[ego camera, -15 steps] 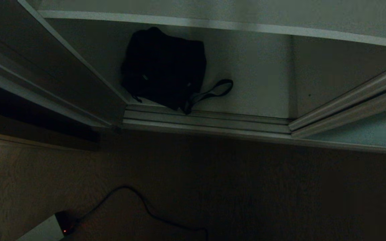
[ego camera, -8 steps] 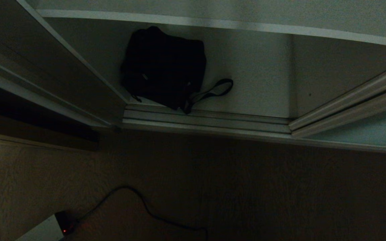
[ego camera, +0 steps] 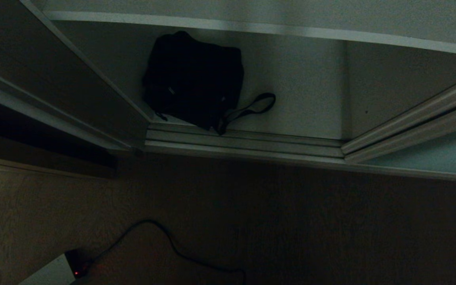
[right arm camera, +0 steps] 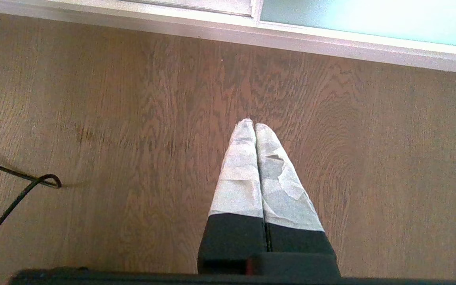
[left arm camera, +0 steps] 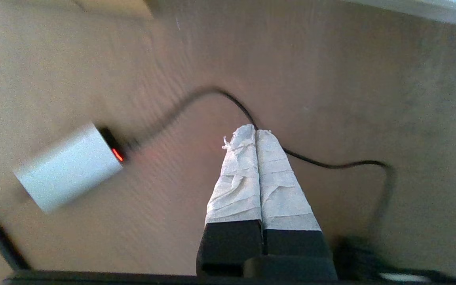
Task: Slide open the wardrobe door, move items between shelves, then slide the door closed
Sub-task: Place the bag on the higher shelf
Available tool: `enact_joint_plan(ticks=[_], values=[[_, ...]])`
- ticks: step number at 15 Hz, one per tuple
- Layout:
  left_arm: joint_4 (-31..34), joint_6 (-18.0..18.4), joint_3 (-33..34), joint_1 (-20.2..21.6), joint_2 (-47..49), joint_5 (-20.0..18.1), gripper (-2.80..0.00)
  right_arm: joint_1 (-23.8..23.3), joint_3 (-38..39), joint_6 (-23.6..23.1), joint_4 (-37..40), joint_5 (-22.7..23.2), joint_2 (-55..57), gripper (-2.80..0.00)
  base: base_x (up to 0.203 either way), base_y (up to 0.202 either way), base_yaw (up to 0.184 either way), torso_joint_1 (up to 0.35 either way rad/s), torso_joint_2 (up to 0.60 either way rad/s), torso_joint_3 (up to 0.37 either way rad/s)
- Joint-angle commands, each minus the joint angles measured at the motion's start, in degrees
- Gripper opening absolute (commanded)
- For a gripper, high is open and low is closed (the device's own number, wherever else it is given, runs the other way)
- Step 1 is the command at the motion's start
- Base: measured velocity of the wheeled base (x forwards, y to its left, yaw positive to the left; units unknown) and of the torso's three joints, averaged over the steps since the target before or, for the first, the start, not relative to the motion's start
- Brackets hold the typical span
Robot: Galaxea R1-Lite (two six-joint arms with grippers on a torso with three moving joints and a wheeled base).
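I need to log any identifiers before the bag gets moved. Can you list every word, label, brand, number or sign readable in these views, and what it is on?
No readable text in any view.
Black bag: a small pale tag shows on its front, too small and dark to read.
White box on the floor: only a red indicator light, no lettering visible.
Sliding wardrobe door and shelf: blank.

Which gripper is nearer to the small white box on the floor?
Left. The left gripper hangs beside the white box, over its cable. The right gripper sees floor and some cable, box absent.
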Motion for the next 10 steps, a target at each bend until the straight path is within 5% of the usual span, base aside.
enact_joint_plan(ticks=[1, 5, 10], values=[[0.4, -6.4, -4.6, -0.1, 13.9, -0.3, -2.80, 0.0, 0.1, 0.0, 0.0, 0.0, -0.2, -2.80, 0.000, 0.000, 0.000, 0.000, 0.00, 0.000], [-2.4, -21.7, -14.4, -0.3, 38.5, -6.2, -2.80, 0.0, 0.0, 0.0, 0.0, 0.0, -0.2, -2.80, 0.000, 0.000, 0.000, 0.000, 0.00, 0.000], [-11.9, -28.6, -22.9, -1.1, 60.9, -13.6, -2.80, 0.0, 0.1, 0.0, -0.1, 0.0, -0.2, -2.80, 0.000, 0.000, 0.000, 0.000, 0.00, 0.000]])
